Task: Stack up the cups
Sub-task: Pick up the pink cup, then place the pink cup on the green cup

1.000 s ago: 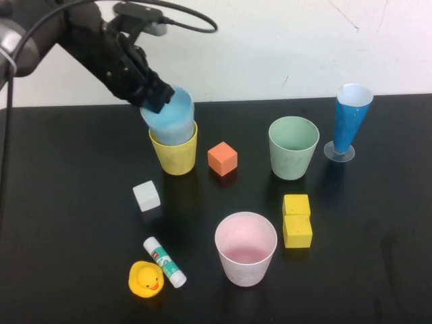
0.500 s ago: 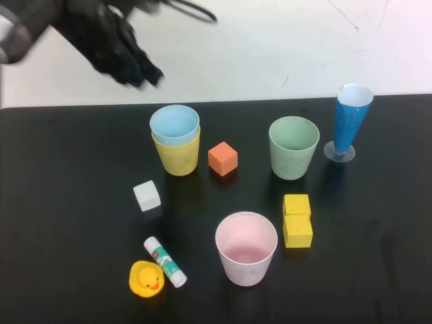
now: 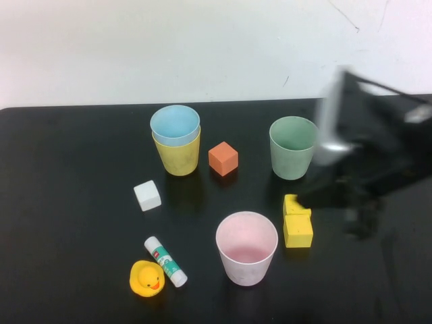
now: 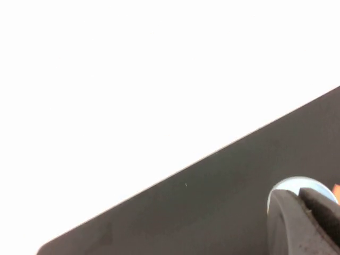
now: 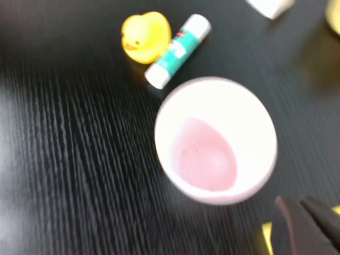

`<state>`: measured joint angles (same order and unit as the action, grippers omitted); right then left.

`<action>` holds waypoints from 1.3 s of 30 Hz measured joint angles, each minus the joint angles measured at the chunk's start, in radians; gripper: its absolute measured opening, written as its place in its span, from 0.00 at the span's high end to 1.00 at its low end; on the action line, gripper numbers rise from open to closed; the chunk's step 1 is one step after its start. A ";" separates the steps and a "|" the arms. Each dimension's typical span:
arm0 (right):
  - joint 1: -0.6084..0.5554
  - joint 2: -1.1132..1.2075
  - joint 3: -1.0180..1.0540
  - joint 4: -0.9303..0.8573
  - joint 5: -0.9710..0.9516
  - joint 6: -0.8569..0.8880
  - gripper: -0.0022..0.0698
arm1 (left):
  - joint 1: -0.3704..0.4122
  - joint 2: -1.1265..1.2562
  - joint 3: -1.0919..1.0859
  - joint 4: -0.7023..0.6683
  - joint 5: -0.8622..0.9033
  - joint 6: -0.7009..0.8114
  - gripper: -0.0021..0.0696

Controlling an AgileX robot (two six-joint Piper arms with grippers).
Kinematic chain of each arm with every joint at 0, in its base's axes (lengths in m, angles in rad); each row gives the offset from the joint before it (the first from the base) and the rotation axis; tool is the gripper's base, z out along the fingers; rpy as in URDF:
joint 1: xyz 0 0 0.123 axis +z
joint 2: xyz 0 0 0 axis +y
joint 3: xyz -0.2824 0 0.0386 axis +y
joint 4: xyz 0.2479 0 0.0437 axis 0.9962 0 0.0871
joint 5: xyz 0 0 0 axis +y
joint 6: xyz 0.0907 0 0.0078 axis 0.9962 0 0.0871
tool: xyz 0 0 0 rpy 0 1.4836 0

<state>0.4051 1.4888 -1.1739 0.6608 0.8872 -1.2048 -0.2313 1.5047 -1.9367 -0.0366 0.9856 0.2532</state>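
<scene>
You've got the blue cup (image 3: 175, 125) nested inside the yellow cup (image 3: 178, 154), standing upright at the back-left of the black table (image 3: 67, 202). The left gripper (image 4: 308, 220) is out of the high view; its wrist cam shows only a dark fingertip at the frame edge w/ a bit of the blue rim just beyond it, and the fingers are closed w/ nothing between them.

The right gripper (image 5: 305, 223) is a motion-blurred mass over the right side of the table, fingers pinched together, empty. The pink cup (image 3: 246, 248) sits just beside those fingers, open end up, not touched. The green cup (image 3: 293, 147) stands farther off, behind the arm's blur, apart from the other cups. The yellow blocks (image 3: 297, 223) lie right by the fingertips, partly hidden by the arm.

Beyond the pink cup from the right fingers: a glue stick (image 3: 165, 261) and a rubber duck (image 3: 146, 278) touching it. An orange cube (image 3: 223, 158) sits btwn the stacked pair and the green cup; a white cube (image 3: 147, 196) is near the yellow cup's base.
</scene>
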 joint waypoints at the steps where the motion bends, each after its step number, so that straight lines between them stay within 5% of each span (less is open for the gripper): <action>1: 0.031 0.035 -0.041 -0.028 0.000 0.024 0.97 | 0.000 -0.031 0.043 0.000 -0.007 0.000 0.97; 5: 0.098 0.150 -0.185 -0.119 0.043 0.087 0.89 | 0.000 -0.180 0.256 -0.013 -0.054 -0.019 0.97; 12: 0.113 0.315 -0.345 -0.165 0.106 0.111 0.41 | 0.000 -0.460 0.707 -0.077 -0.263 -0.021 0.97; 18: 0.113 0.433 -0.398 -0.181 0.156 0.111 0.34 | 0.000 -0.649 1.019 -0.081 -0.384 -0.046 0.97; 23: 0.113 0.499 -0.402 -0.181 0.188 0.114 0.39 | 0.000 -0.781 1.172 -0.091 -0.423 -0.057 0.97; 27: 0.113 0.514 -0.406 -0.165 0.194 0.134 0.78 | 0.000 -0.862 1.274 -0.109 -0.437 -0.059 0.97; 30: 0.113 0.516 -0.435 -0.122 0.192 0.142 0.91 | 0.000 -0.923 1.355 -0.110 -0.449 -0.059 0.97; 35: 0.117 0.520 -0.608 -0.172 0.226 0.217 0.94 | 0.000 -1.015 1.485 -0.108 -0.498 -0.059 0.97; 39: 0.117 0.520 -0.818 -0.375 0.248 0.321 0.94 | 0.000 -1.080 1.522 -0.102 -0.540 -0.059 0.97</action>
<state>0.5219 2.0085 -1.9922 0.2858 1.1353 -0.8842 -0.2313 0.4251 -0.4151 -0.1387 0.4454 0.1947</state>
